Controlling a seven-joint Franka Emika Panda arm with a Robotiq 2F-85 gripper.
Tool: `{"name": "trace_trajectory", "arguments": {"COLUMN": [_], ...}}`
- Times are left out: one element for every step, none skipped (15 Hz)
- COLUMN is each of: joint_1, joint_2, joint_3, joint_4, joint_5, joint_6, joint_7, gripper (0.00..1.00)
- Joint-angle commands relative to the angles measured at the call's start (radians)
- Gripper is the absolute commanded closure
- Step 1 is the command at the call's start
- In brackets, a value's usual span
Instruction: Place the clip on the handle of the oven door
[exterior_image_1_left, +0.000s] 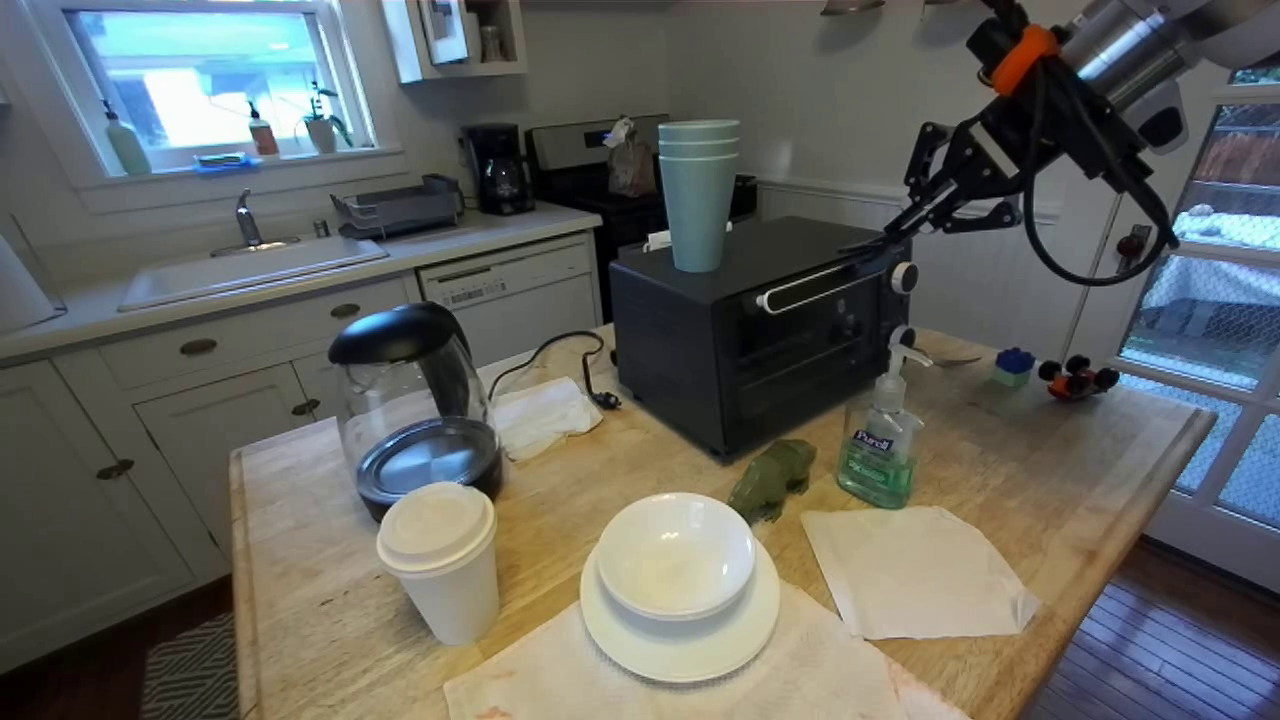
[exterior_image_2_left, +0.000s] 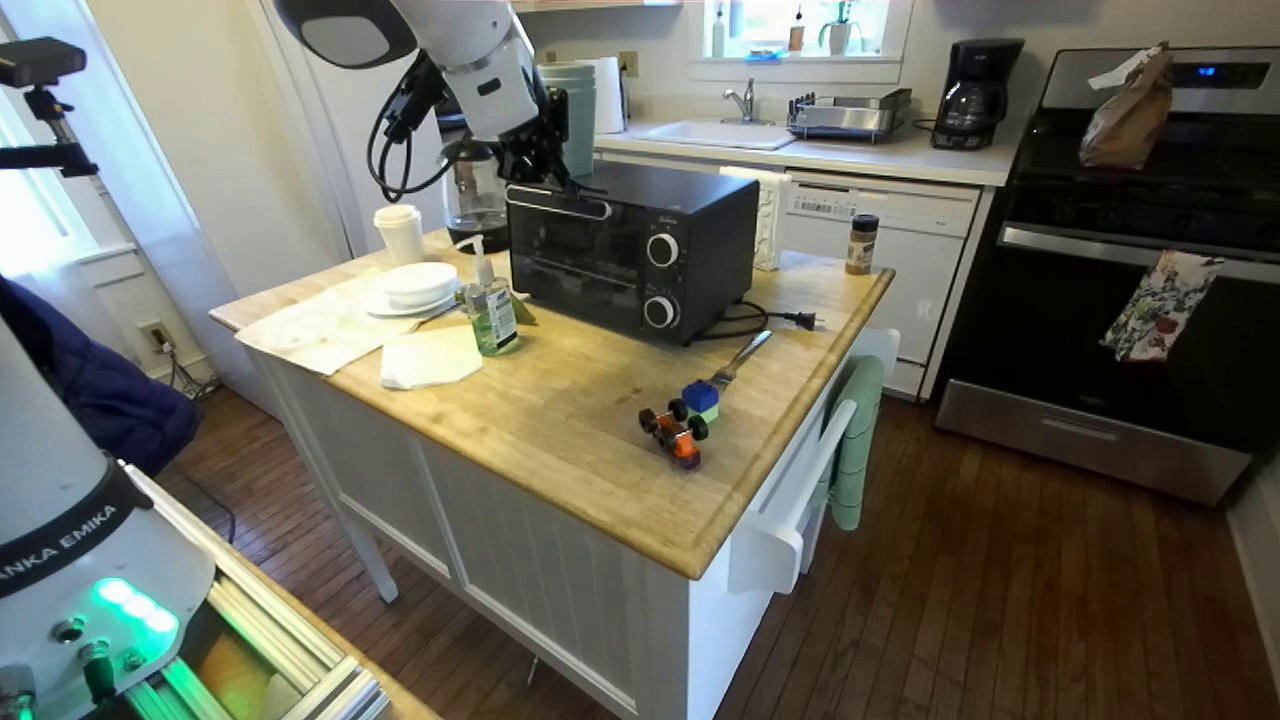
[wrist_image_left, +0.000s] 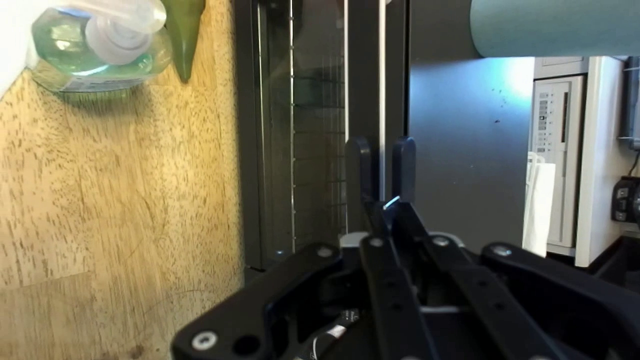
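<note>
The tool (exterior_image_1_left: 895, 229) is pressed together on the clip (wrist_image_left: 404, 167), whose two dark prongs point ahead and stand parted. In the wrist view, a bright edge of the handle (wrist_image_left: 382, 100) is seen running between those prongs; whether they actually reach around it, or only hang above it, cannot be told. In both exterior views the clip is shown at the right part of the handle, touching it or just beside it. Picking up and carrying can therefore be judged done, and lining up nearly so. Still to be done, as judged: the prongs seated around the handle, the grip eased so that the clip bites, and the tool drawn away. Farther out, the oven door (exterior_image_1_left: 795, 350) is closed, with the knobs (exterior_image_2_left: 662, 250) to its right. On the worktop (exterior_image_2_left: 590, 400), the sanitizer bottle (exterior_image_1_left: 880, 455) is placed on the near side of the door.
</note>
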Motion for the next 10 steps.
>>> {"name": "trace_trajectory", "arguments": {"joint_1": [-0.019, -0.020, -0.021, -0.022, -0.023, -0.024, -0.026, -0.027, -0.027, -0.027], "joint_2": [0.015, 0.017, 0.021, 0.024, 0.028, 0.032, 0.037, 0.040, 0.043, 0.044], "joint_3": [0.003, 0.002, 0.002, 0.002, 0.001, 0.001, 0.001, 0.001, 0.001, 0.000], "joint_4": [0.011, 0.012, 0.014, 0.016, 0.019, 0.021, 0.025, 0.026, 0.029, 0.031], "joint_5": [-0.065, -0.070, -0.075, -0.082, -0.089, -0.096, -0.101, -0.105, -0.106, -0.107], "joint_6": [-0.028, -0.030, -0.031, -0.032, -0.032, -0.035, -0.036, -0.038, -0.042, -0.042], "joint_7": [0.064, 0.069, 0.075, 0.081, 0.087, 0.094, 0.100, 0.106, 0.111, 0.114], "gripper": [0.97, 0.97, 0.97, 0.97, 0.97, 0.97, 0.97, 0.97, 0.97, 0.97]}}
